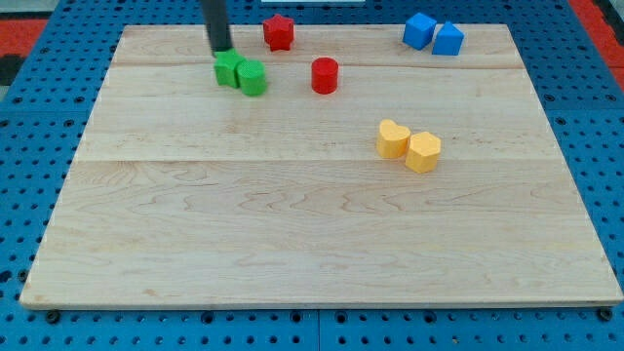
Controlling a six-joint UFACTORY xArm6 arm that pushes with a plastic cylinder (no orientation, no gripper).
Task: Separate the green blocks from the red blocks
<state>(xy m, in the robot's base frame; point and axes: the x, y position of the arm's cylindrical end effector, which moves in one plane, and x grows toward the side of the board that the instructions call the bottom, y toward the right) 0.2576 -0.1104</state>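
Note:
Two green blocks sit touching near the view's top left: a green block (228, 68) and a rounder green block (253, 78) to its right. A red star block (279, 32) lies near the view's top edge. A red cylinder (325, 75) stands to the right of the green pair, a clear gap between them. My tip (221, 49) is just above the left green block in the view, at or very near its top edge.
Two blue blocks (434, 35) sit touching at the view's top right. Two yellow blocks (409, 145) sit touching right of centre. The wooden board (292, 234) lies on a blue pegboard surface.

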